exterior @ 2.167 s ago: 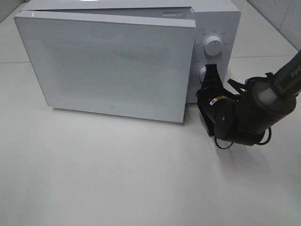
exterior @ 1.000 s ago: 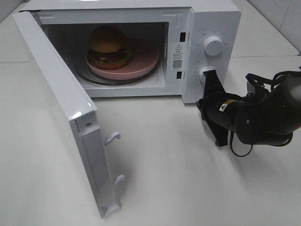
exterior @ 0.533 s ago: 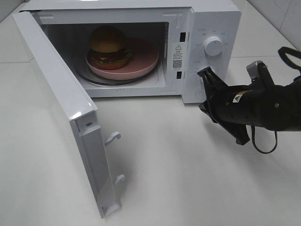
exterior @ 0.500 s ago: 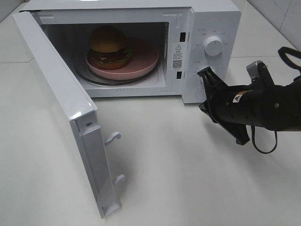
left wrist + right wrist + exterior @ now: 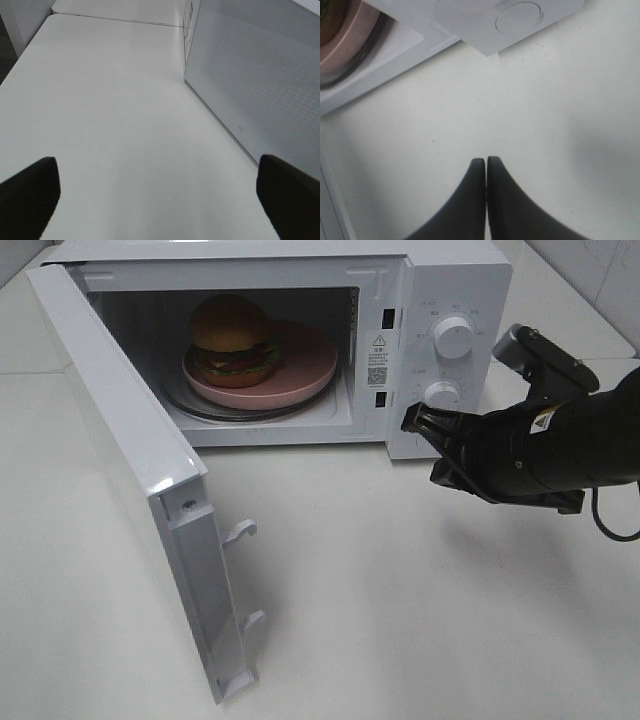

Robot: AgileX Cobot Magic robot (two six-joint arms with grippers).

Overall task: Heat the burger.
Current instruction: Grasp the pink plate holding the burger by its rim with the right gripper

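The burger (image 5: 232, 335), with a golden-brown bun, sits on a pink plate (image 5: 305, 370) inside the open white microwave (image 5: 455, 280). In the right wrist view only part of the burger and plate shows. My right gripper (image 5: 410, 420) is shut and empty, its tip just in front of the control panel below the lower knob (image 5: 441, 393). In the right wrist view the gripper (image 5: 486, 162) hangs over bare table, with the lower knob (image 5: 520, 15) beyond it. My left gripper (image 5: 157, 167) is open and empty, with one dark fingertip (image 5: 32, 192) at each side. It faces the outside of the microwave door (image 5: 250, 85).
The microwave door (image 5: 130, 450) stands swung wide out toward the front left, with two latch hooks (image 5: 240, 532) on its edge. An upper knob (image 5: 453, 337) sits above the lower one. White table (image 5: 380, 620) stretches in front.
The door, nearly shut in the oldest frame, now stands wide open. Over the last second my right gripper has left the lower knob and shifted left and higher, and the arm has swung up.
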